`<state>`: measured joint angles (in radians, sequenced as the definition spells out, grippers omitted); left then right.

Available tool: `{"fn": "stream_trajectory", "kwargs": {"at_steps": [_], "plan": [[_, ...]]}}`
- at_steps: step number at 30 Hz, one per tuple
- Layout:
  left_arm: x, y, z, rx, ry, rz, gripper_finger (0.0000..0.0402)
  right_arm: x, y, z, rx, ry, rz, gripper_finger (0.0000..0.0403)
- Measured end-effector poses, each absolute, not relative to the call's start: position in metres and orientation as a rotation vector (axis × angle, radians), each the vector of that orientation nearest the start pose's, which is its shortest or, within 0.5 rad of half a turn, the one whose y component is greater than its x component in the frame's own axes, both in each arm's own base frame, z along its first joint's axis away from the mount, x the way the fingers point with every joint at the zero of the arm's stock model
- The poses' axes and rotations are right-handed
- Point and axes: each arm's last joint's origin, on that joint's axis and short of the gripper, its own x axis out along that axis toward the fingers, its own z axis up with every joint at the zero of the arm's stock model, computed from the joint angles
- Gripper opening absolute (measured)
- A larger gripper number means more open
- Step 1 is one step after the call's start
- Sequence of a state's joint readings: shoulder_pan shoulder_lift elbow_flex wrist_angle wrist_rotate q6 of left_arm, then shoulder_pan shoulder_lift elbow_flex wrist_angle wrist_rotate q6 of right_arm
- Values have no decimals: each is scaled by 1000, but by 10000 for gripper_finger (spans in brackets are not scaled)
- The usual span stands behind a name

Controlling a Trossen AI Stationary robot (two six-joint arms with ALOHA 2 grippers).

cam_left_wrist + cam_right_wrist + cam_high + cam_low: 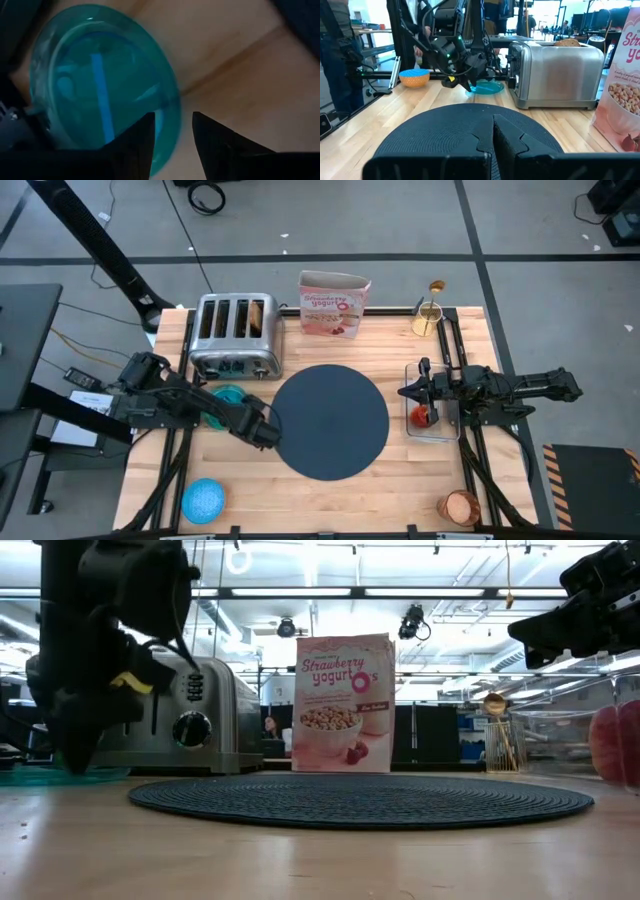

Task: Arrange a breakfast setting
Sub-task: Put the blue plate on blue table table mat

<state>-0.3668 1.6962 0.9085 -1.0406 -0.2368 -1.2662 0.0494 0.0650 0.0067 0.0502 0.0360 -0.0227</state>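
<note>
From above, the left gripper (262,432) sits just beside the big dark mat (330,420), near the teal plate (228,396). The right gripper (415,391) waits on the mat's other side.

Low down, the mat lies before a cereal box (343,703).

The left wrist view shows parted fingers (135,145) at the plate's rim, holding nothing.

The right wrist view shows fingers (510,142) pressed together, empty.
</note>
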Motion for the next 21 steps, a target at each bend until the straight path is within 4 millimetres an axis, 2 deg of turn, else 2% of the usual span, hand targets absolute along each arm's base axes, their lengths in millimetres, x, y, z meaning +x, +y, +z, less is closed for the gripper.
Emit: {"fn": "stream_trajectory", "kwargs": {"at_steps": [13,21], "plan": [[224,-79,133,-339,1467,923,137,101,4,166,-23,8,13,14],[227,-80,130,-358,1460,878,103,101,4,166,-27,7,13,14]]}}
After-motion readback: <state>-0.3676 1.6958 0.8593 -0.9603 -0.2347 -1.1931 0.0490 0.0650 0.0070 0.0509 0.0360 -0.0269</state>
